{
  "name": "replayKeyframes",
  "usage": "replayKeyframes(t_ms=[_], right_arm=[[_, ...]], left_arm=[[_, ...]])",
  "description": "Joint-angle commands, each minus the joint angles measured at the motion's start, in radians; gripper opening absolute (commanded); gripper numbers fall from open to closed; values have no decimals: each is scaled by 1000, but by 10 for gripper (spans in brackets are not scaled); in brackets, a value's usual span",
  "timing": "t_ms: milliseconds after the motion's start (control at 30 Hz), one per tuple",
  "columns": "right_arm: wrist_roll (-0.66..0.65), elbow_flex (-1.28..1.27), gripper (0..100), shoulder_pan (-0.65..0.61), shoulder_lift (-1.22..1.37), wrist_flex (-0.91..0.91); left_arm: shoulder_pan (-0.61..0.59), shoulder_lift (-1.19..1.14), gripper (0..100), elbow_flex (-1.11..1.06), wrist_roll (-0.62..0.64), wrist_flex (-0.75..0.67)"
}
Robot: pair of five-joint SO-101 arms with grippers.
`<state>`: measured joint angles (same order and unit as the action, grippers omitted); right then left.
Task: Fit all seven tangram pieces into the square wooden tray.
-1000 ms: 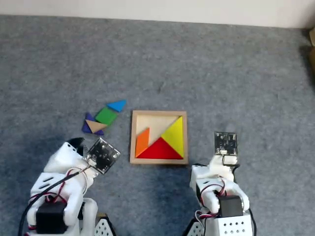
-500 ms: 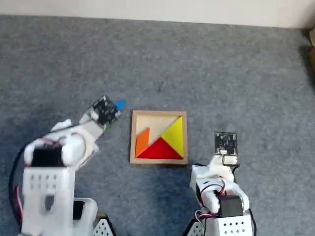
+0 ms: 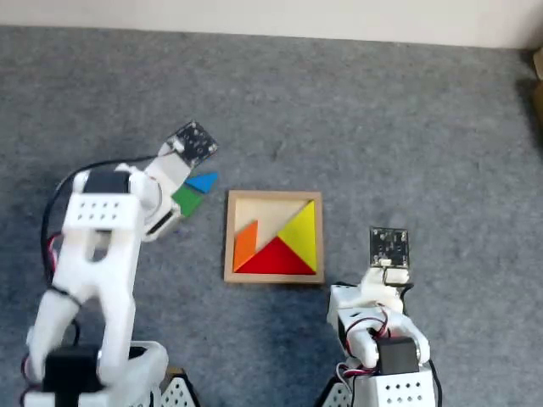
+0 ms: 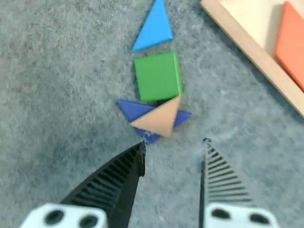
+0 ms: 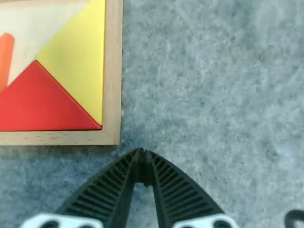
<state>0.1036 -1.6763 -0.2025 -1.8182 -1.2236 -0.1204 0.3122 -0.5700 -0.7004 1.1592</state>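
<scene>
Tan triangle point(image 4: 159, 121), atop a blue piece point(image 4: 130, 108), found just ahead of the spread jaws of the left gripper point(image 4: 173, 142), seemingly lined up for a grasp; right gripper point(image 5: 142, 153) parked idle, jaws pressed together, tray point(image 5: 113, 71) just beyond them.

This looks to me like a small robotics test bench, such as one finds in a lab or a hobby workroom; I cannot tell which of the two. The table point(image 3: 407, 127) is covered with a grey felt-like mat, and behind it runs a plain pale wall point(image 3: 254, 15). On the mat stand two small white arms, the left arm point(image 3: 97, 246) and the right arm point(image 3: 382, 339). Each carries a bare circuit board point(image 3: 389, 246) at the wrist, and thin wires point(image 3: 376, 325) lie in the open. Between the arms lies a wooden tray point(image 3: 273, 278) with coloured puzzle pieces point(image 3: 276, 254) in it.
</scene>
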Motion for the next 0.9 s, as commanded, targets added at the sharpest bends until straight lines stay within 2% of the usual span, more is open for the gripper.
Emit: replayKeyframes(t_ms=[0,367,600,867], right_arm=[[8,-108,5,4,-21,-7],[8,-108,5,4,-21,-7],[8,-108,5,4,-21,-7],[8,-108,5,4,-21,-7]], left_arm=[[-4,-111,192,114,71,-44],[-5,-429,193,337,98,-6],[2,-463,191,484,104,72],[111,-484,193,581,163,74]])
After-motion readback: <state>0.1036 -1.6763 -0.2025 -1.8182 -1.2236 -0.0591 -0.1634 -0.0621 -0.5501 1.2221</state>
